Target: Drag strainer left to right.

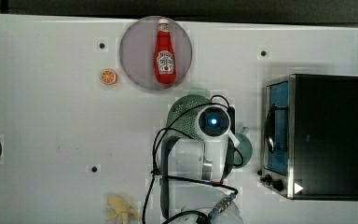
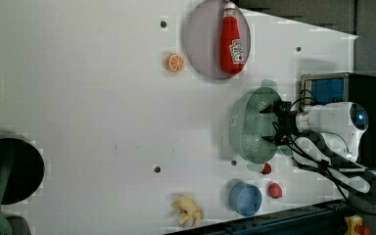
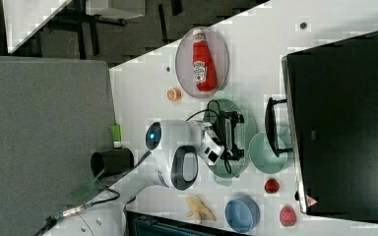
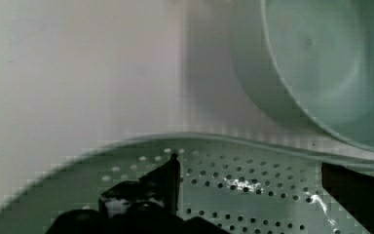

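Landmark: black toaster oven (image 1: 326,135) with glass door.

Top view, left to right: large pale mint-green perforated plastic strainer (image 1: 184,114) left of oven, directly beneath arm's black gripper (image 2: 273,125). Small round mint-green cup (image 1: 244,147) between strainer and oven door, just beside strainer rim.

Gripper down inside strainer bowl. Wrist view: dark fingers (image 4: 168,180) spread apart over dotted floor, nothing pinched; contact with plastic unclear.
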Controlling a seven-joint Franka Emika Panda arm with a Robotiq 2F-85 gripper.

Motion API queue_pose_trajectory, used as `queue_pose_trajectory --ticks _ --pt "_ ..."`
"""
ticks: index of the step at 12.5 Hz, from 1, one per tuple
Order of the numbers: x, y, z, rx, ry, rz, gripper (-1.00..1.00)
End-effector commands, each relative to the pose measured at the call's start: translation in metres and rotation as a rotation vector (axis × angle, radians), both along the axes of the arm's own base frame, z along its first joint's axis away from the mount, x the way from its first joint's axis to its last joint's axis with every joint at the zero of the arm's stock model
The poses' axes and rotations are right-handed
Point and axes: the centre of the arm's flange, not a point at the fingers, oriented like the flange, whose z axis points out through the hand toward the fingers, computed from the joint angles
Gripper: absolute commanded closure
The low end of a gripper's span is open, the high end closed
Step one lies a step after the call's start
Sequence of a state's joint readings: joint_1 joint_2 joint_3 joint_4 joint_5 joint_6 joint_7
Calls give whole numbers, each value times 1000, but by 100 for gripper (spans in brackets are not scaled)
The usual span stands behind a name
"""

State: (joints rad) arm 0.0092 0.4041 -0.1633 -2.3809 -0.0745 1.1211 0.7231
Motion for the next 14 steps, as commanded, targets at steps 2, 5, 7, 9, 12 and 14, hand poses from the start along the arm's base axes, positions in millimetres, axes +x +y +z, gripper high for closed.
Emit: queue_pose_trajectory --ticks 2,5,7,9,12,14 --pt "21 9 54 12 -55 138 -100" --pt "32 30 140 41 -40 368 -100" --pt "37 30 212 50 -41 527 -100" --pt "36 29 285 57 -43 655 -100" --pt "18 28 382 97 -25 751 -100" --pt "3 32 430 114 7 803 -100"
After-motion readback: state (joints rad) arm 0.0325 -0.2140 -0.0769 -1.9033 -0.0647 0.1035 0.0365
